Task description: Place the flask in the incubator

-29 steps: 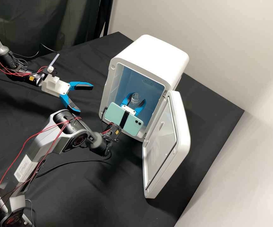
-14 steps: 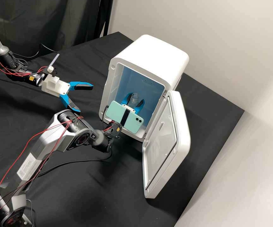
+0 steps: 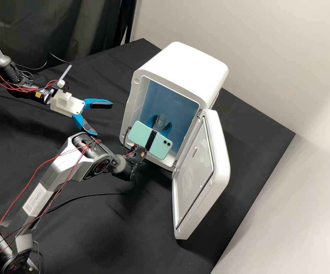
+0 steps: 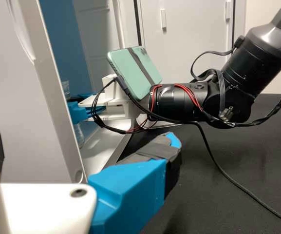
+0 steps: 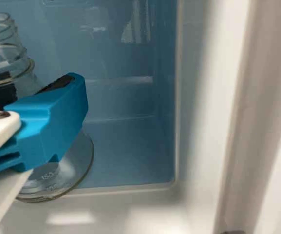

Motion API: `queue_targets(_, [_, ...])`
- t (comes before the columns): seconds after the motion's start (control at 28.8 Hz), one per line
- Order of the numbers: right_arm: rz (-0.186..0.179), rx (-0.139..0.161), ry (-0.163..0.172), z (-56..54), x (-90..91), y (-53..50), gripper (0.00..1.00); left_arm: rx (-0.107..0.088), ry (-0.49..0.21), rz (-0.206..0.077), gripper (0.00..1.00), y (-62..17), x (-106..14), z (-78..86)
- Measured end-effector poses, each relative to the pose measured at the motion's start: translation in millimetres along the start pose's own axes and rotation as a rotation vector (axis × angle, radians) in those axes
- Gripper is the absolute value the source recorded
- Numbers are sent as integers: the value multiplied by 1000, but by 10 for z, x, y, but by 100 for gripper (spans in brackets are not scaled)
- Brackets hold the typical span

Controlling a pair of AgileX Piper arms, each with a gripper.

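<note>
The right wrist view shows the right hand (image 3: 160, 126) gripping the flask (image 5: 8, 54) inside the incubator (image 5: 130, 163).

**High view.** Bright, even, diffuse light from above. The wall (image 3: 268, 45) and the incubator (image 3: 188, 64) shell give the lightest tones. The black bench (image 3: 96, 228) takes up most of the light, with only a faint sheen on its folds. The door (image 3: 207, 167) panel carries a pale reflection.

**Left wrist view.** The background is pale and the incubator's near side lies in grey shade.

**Right wrist view.** The blue cavity is evenly lit, with a bright patch on the white sill (image 5: 82, 217) and small highlights on the flask (image 5: 4, 39) glass.
</note>
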Motion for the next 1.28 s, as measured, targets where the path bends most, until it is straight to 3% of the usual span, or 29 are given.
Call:
queue_targets(0.55, [6, 7, -10, 8, 115, -21, 0, 1, -1, 4, 100, 13, -4, 2])
queue_targets(0.83, [13, 52, -14, 18, 209, -33, 0, 1, -1, 4, 100, 13, -4, 2])
queue_targets(1.01, [19, 57, -10, 9, 231, -36, 0, 1, -1, 4, 100, 13, -4, 2])
queue_targets(1.18, [21, 94, -14, 24, 291, -22, 0, 1, -1, 4, 100, 13, -4, 2])
queue_targets(1.28, [21, 100, -12, 35, 317, -35, 0, 1, -1, 4, 100, 13, -4, 2])
